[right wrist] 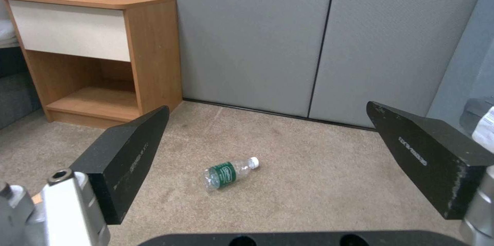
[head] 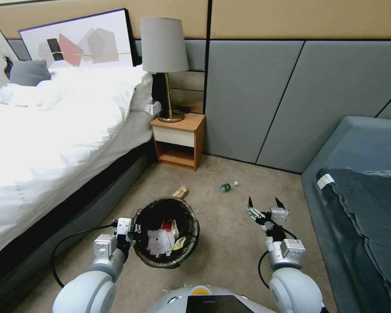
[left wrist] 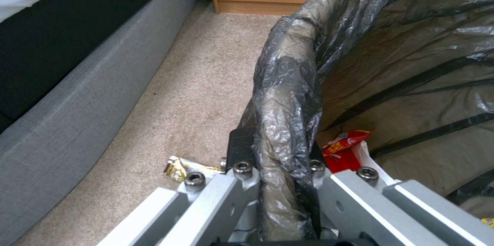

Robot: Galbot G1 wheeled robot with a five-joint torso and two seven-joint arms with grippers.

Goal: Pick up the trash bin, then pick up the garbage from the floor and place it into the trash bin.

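On carpet: bottle [right wrist: 228, 172] green label, text unreadable | L gripper [left wrist: 280, 169] fingers clamp trash bin [head: 166, 231] rim | R gripper [head: 265, 203] fingers wide, empty

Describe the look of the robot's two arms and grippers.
Both arms are glossy white-grey with silver wrist blocks and looping black cables. The left gripper has silver bolted links. The right gripper has black pointed wedge fingers with faint printed lettering.

White rounded arms, silver wrists, black cables, black-fingered claws

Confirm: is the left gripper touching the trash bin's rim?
Touching. The left wrist view shows the left gripper clamped over the trash bin rim.
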